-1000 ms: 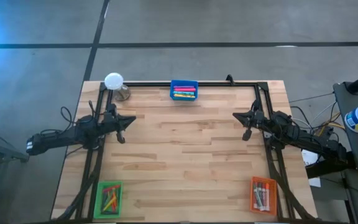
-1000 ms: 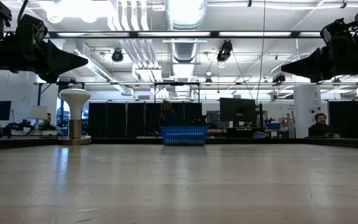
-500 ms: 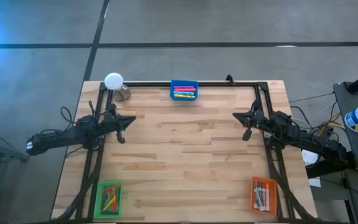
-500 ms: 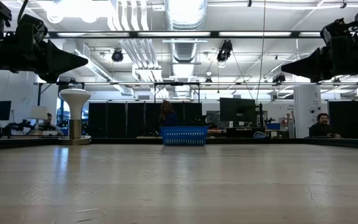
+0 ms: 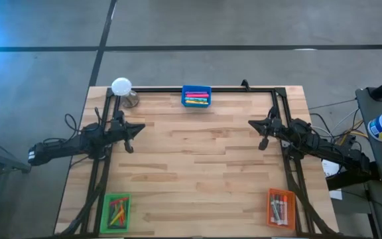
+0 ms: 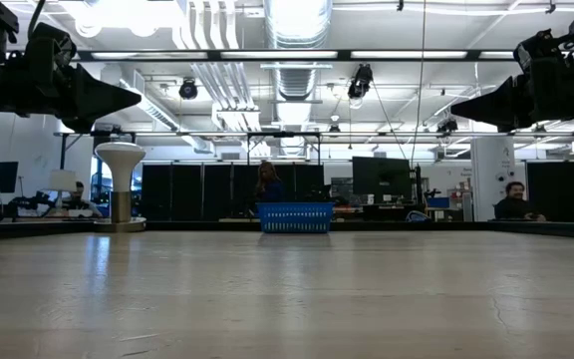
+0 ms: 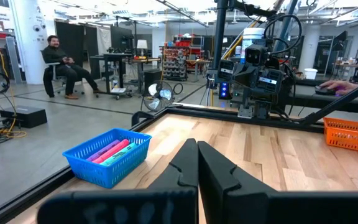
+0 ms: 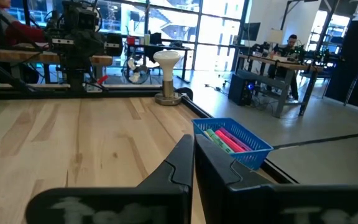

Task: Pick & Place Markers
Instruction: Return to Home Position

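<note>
Two closed, raised: left pincer [image 5: 140,127], right pincer [image 5: 253,124].

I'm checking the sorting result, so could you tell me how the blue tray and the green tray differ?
The blue tray sits midway along the table's far edge; the green tray sits at its near left corner. The blue tray's markers, pink, teal and yellow, lie parallel; the green tray's markers, green, yellow and red, lie crossed. Both are small rectangular trays holding markers; the shut left gripper and right gripper touch neither.
</note>
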Controlling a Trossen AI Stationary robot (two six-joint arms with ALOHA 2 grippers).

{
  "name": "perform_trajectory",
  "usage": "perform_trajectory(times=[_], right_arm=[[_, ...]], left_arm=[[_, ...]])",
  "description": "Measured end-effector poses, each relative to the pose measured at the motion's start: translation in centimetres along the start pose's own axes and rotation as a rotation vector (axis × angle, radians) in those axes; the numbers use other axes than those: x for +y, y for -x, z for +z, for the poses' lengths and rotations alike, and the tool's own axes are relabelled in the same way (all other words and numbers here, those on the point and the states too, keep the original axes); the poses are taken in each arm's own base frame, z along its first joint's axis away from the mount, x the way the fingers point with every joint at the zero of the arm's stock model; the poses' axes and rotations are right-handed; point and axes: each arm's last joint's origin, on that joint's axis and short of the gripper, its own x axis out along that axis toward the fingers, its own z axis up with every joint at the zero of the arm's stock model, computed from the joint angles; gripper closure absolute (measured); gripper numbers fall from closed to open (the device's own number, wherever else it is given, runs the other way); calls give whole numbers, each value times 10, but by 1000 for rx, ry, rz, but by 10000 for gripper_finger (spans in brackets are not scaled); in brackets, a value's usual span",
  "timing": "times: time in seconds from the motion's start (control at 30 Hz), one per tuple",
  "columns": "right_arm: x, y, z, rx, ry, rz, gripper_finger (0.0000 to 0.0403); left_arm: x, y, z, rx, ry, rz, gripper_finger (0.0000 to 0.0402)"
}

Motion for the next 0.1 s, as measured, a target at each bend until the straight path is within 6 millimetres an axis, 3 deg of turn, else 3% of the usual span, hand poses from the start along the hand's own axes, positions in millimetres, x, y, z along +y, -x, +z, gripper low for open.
perform_trajectory(times=[0.1], right_arm=[[0, 0, 0, 0, 1, 0, 394]], left_arm=[[0, 0, 0, 0, 0, 0, 401]])
